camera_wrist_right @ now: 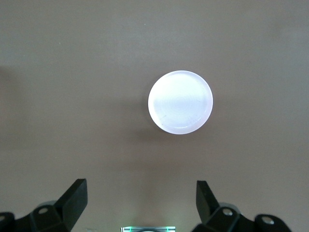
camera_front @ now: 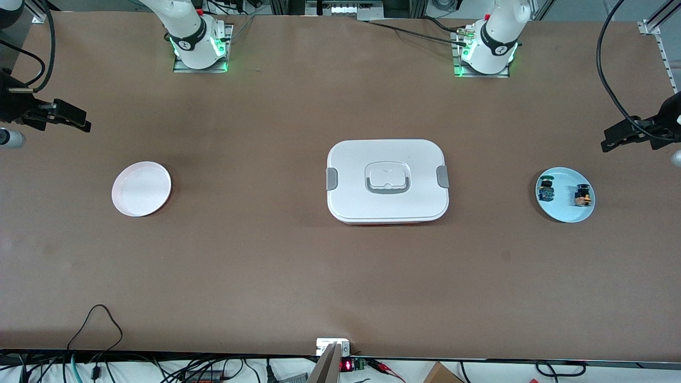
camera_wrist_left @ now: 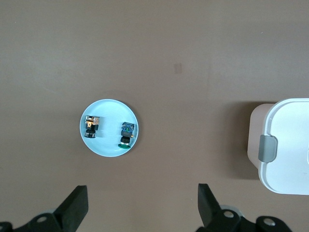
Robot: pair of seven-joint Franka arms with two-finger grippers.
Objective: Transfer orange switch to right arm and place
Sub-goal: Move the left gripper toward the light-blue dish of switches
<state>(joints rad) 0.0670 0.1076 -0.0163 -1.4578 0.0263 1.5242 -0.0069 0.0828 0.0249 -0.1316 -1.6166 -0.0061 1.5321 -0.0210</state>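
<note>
Small orange switch, black button on an orange-yellow body, lying on its side on a pale blue plate toward the left arm's end of the table, beside a blue switch, not touching it

Matt brown table; smooth white plastic box; glossy blue plate
</note>
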